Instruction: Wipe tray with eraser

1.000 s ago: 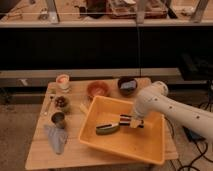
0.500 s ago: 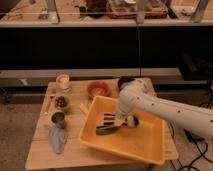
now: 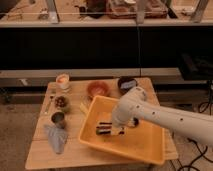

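The yellow-orange tray (image 3: 146, 144) lies on the right half of the wooden table (image 3: 42, 152). My white arm reaches in from the right and bends down into the tray. The gripper (image 3: 118, 128) is over the tray's floor, left of its middle. It is shut on the eraser (image 3: 104, 128), a small thing between the two black fingers, and holds it up above the tray floor.
Behind the tray stand an orange bowl (image 3: 98, 89) and a dark bowl (image 3: 127, 82). On the left of the table are a small cup (image 3: 62, 81), a bowl of dark bits (image 3: 61, 102), a metal cup (image 3: 58, 118) and a grey cloth (image 3: 56, 138). A dark shelf rises behind.
The arm has swung left across the tray, carrying the eraser from the tray's middle towards its left side. The elbow has moved left with it.
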`<action>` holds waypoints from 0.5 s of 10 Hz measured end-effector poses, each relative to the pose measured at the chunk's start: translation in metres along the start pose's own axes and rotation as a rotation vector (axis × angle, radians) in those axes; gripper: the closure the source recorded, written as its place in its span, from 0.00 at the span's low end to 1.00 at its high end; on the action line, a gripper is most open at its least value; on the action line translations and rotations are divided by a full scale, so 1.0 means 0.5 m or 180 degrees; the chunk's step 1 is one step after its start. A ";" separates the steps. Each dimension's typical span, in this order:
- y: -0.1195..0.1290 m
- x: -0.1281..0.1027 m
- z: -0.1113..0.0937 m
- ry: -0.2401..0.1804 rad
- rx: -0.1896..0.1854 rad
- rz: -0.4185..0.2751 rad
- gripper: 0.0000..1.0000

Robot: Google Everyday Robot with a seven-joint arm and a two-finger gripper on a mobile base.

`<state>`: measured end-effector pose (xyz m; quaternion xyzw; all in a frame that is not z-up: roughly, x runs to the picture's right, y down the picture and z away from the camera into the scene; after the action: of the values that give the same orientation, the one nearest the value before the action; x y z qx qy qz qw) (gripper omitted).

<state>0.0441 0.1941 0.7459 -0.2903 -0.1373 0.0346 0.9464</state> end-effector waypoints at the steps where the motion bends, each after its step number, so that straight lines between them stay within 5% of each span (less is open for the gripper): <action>1: 0.021 0.009 -0.005 -0.0005 -0.0022 -0.0004 0.89; 5: 0.095 0.080 -0.007 0.0081 -0.0209 0.0031 0.89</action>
<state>0.0842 0.2376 0.7260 -0.3223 -0.1248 0.0311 0.9379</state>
